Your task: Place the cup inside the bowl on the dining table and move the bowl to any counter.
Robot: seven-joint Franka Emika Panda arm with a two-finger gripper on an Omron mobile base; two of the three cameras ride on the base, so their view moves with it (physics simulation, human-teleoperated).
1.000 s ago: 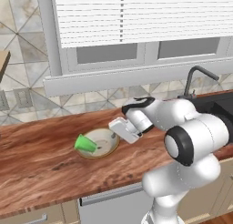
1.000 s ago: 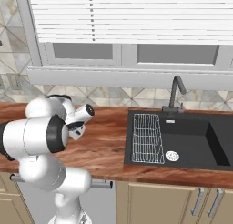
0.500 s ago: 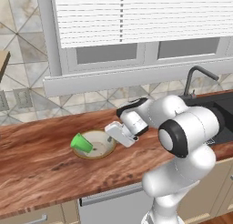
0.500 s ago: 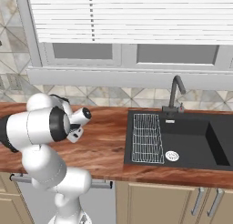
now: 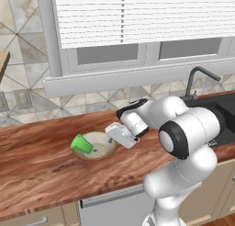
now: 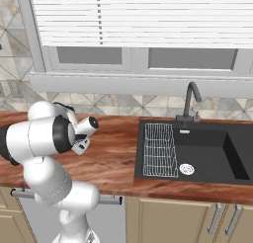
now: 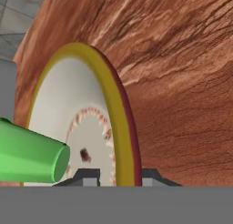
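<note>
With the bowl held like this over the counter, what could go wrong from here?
1. The gripper pinches only the rim of the bowl, so the bowl may tip or slip when released.
2. The green cup lies on its side against the far rim of the bowl; a jolt could roll it out onto the counter.
3. The grip is thin, so pulling the fingers away may drag the bowl.
</note>
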